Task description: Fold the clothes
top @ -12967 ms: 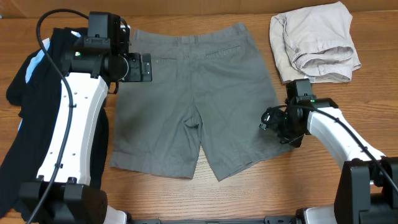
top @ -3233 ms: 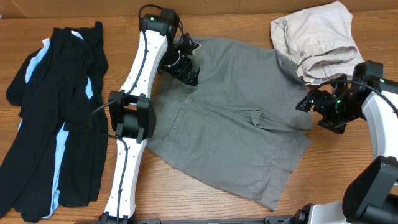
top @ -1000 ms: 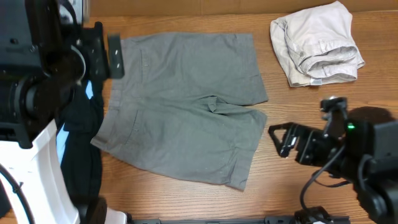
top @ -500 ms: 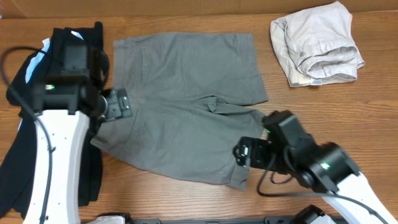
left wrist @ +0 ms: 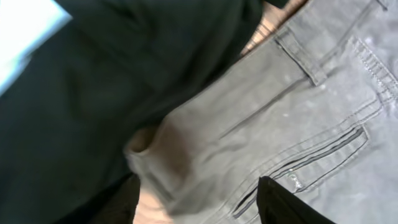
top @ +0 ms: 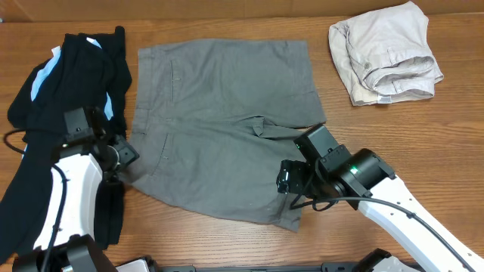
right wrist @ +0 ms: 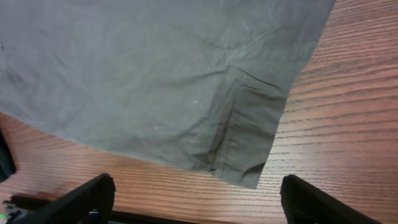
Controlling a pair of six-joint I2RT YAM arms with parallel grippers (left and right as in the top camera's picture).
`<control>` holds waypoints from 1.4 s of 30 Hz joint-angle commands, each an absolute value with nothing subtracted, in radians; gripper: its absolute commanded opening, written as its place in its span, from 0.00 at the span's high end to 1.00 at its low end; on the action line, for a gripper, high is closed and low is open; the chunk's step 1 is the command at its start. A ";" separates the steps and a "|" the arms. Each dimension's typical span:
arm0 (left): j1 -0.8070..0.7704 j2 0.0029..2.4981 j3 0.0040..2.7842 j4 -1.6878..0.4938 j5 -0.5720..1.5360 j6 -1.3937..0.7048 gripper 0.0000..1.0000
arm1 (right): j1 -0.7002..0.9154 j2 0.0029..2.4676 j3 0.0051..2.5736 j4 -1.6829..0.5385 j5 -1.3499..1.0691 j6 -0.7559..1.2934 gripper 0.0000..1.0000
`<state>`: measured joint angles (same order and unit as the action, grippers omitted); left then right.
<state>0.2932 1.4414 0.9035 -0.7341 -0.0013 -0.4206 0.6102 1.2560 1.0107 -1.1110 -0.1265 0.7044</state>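
Observation:
The grey shorts (top: 227,128) lie folded in half at the table's middle. My left gripper (top: 125,153) is open at their lower left corner. In the left wrist view its fingers (left wrist: 199,208) straddle the shorts' waistband corner (left wrist: 205,149), right beside the black garment (left wrist: 93,93). My right gripper (top: 286,181) is open over the shorts' lower right corner. In the right wrist view its wide-spread fingers (right wrist: 199,205) hover just off the hem corner (right wrist: 245,162), with nothing held.
The black garment with light-blue stripes (top: 72,83) lies along the left edge, under my left arm. A crumpled beige garment (top: 386,49) sits at the back right. Wooden table (top: 393,128) shows right of the shorts.
My left arm has come down toward the table, and my right arm has risen. My left gripper moved down and left to the shorts' lower left corner. My right gripper shifted slightly left. The shorts have moved.

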 commanded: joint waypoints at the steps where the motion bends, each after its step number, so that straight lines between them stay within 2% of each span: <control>1: 0.287 1.485 0.843 -0.694 0.049 -0.475 0.41 | 0.614 1.274 1.001 -1.106 -0.121 0.712 0.15; 5: 0.289 1.533 0.823 -0.674 -0.027 -0.529 0.44 | 0.614 1.280 0.987 -1.102 -0.125 0.712 0.16; 15: 0.289 1.542 0.838 -0.689 -0.025 -0.507 0.53 | 0.614 1.280 0.974 -1.092 -0.124 0.719 0.17; 21: 0.289 1.541 0.911 -0.811 -0.065 -0.467 0.48 | 0.614 1.280 0.974 -1.077 -0.124 0.719 0.17; 29: 0.289 1.544 0.910 -0.805 -0.115 -0.468 0.46 | 0.614 1.280 0.974 -1.077 -0.123 0.719 0.17; 35: 0.289 1.568 0.890 -0.764 -0.123 -0.468 0.48 | 0.614 1.280 0.974 -1.068 -0.124 0.719 0.17; 38: 0.289 1.598 0.888 -0.736 -0.111 -0.476 0.51 | 0.614 1.280 0.974 -1.068 -0.124 0.719 0.17; 42: 0.289 1.650 0.888 -0.717 -0.103 -0.476 0.64 | 0.614 1.280 0.974 -1.068 -0.125 0.719 0.17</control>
